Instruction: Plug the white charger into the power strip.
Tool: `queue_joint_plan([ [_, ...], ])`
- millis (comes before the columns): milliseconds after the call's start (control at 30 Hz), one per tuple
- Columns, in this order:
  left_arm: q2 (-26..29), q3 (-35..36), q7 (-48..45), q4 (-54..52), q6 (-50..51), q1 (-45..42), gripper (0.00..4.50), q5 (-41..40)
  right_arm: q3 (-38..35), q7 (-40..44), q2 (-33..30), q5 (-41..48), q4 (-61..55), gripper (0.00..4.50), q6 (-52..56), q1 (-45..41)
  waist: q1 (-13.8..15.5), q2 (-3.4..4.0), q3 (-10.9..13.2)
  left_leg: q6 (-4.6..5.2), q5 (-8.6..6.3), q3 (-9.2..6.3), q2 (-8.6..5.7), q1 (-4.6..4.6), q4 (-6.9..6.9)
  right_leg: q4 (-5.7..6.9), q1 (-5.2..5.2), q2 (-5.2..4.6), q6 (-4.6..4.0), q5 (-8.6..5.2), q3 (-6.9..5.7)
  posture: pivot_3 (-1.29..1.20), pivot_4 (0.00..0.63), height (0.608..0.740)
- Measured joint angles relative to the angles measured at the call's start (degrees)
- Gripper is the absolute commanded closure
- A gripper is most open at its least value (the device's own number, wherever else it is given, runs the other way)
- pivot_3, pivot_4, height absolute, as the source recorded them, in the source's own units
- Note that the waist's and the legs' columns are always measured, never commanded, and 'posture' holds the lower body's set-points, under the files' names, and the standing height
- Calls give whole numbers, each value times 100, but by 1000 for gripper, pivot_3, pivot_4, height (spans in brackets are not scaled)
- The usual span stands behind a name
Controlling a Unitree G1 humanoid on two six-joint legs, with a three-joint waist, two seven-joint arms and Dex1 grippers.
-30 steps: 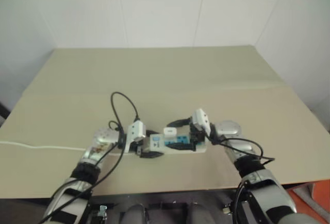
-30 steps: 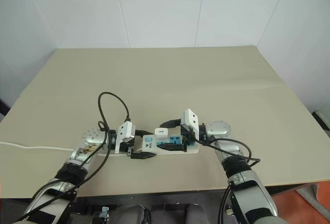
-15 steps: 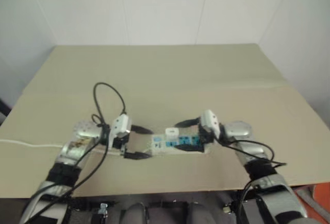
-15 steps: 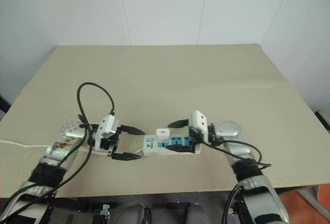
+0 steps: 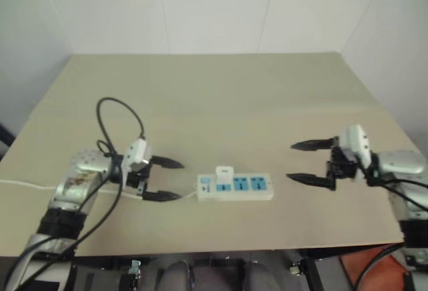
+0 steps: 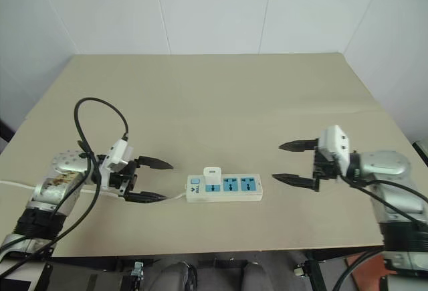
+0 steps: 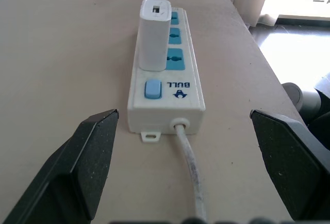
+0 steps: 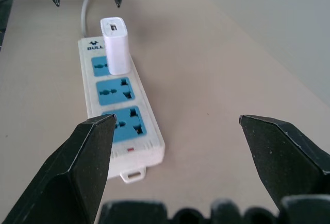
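The small white rounded plastic charger stands plugged in the long white power strip; light, rigid, slick, best pinched by its flat sides. Left gripper and right gripper hang apart, empty.

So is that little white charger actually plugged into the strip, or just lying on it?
Plugged in. The white charger stands upright on the power strip, covering the socket face nearest the switch, with nothing holding it.

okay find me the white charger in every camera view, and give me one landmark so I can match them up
Left eye view: the white charger stands low and centre, on the power strip.
Right eye view: low, just left of centre.
Left wrist view: upper middle, upright.
Right wrist view: upper left, upright.
Shared landmark: it sits in the blue socket nearest the strip's switch and cord end.
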Motion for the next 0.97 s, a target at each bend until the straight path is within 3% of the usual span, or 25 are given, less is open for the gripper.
queue_joint_plan([
  [233, 20, 32, -60, 203, -112, -142, 40, 17, -319, 29, -203, 29, -122, 0, 55, 373, 7, -2, 1, 0, 0, 5, 1, 0, 2, 1, 0, 1, 1, 1, 2, 0, 150, 740],
  [967, 58, 32, -87, 205, -60, -183, 40, 24, -341, -32, -261, 106, -366, 0, 181, 690, 24, -3, 1, 1, 0, 5, 0, -1, 8, 5, 0, 0, 2, 2, 2, 0, 150, 740],
])
